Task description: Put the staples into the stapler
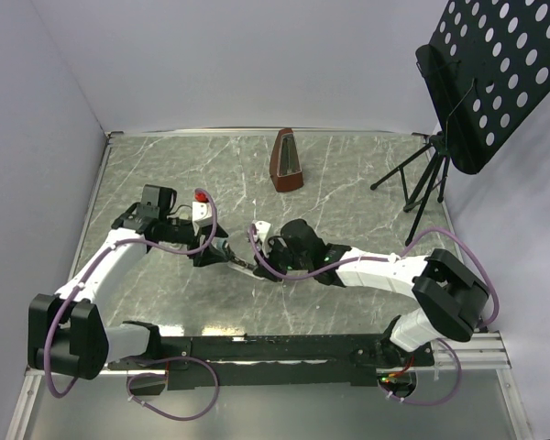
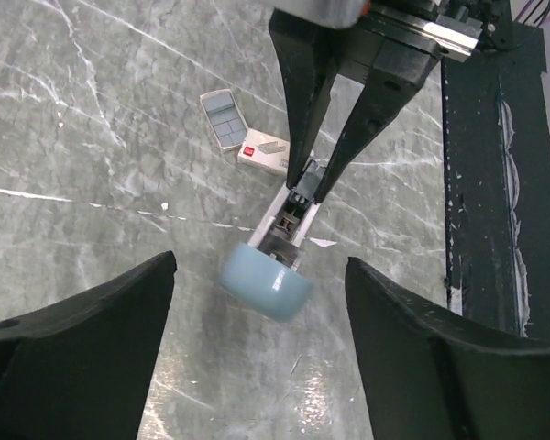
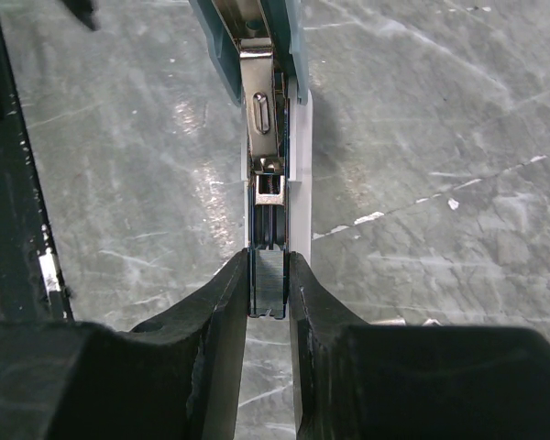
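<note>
Right gripper [image 3: 268, 273]: fingers clamped on the staple strip [image 3: 268, 295], held in line with the opened stapler [image 2: 268, 280] magazine, apparently for seating | left gripper [image 2: 261, 268]: fingers apart, nothing held, poised over the blue head | staple box [image 2: 264, 152]: set just beside the stapler.

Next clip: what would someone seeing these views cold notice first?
The opened stapler with a pale blue plastic end lies mid-table, and the right gripper is shut on a thin grey metal strip of staples lined up with its open channel. Beside it lie a small cream box with red print and a grey tray. Farther back, a brown pyramid-shaped metronome and a black perforated music stand at the far right stand out.
</note>
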`<state>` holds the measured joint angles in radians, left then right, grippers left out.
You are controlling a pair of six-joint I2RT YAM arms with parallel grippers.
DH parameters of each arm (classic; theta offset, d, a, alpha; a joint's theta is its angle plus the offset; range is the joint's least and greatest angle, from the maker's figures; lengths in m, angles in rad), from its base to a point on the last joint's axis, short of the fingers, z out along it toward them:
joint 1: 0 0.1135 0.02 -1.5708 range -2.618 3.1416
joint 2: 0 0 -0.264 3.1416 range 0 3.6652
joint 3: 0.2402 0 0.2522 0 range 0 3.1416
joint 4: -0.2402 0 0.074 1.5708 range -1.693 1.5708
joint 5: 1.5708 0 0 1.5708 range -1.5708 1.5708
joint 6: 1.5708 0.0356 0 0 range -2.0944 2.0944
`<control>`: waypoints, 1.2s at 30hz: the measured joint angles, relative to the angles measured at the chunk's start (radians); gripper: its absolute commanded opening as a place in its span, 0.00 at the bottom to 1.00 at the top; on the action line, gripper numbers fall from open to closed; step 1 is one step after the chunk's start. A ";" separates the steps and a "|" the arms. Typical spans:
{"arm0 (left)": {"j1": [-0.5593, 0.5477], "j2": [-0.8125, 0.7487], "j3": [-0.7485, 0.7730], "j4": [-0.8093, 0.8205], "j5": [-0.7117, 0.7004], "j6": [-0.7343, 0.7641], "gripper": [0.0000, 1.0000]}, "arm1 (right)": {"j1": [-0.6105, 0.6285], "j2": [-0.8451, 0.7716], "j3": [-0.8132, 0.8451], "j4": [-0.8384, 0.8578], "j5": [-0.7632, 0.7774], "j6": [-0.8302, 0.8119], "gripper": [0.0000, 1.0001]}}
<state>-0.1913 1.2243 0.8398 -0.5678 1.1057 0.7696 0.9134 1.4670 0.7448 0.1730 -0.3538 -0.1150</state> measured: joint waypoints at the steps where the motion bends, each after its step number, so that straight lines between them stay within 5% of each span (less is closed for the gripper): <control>1: 0.000 0.003 0.007 -0.011 0.000 0.009 0.71 | 0.000 0.000 0.000 0.000 -0.006 -0.003 0.00; 7: -0.008 0.003 0.016 -0.067 0.013 0.061 0.62 | 0.003 -0.004 -0.001 -0.001 -0.045 -0.019 0.00; 19: -0.023 -0.003 0.019 -0.148 0.043 0.153 0.11 | 0.007 -0.013 -0.001 -0.010 -0.085 -0.036 0.00; 22: -0.035 -0.013 0.011 -0.118 0.025 0.131 0.01 | 0.007 -0.011 -0.001 -0.012 -0.070 -0.036 0.14; 30: -0.098 -0.182 -0.167 0.168 -0.116 -0.078 0.01 | 0.012 0.007 -0.001 -0.008 0.018 -0.037 0.45; 36: -0.152 -0.175 -0.264 0.347 -0.254 -0.219 0.01 | -0.022 0.009 -0.001 0.016 0.057 -0.005 0.48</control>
<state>-0.3431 1.0496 0.5758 -0.2211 0.8516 0.5503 0.8913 1.4757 0.7437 0.1894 -0.2966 -0.1196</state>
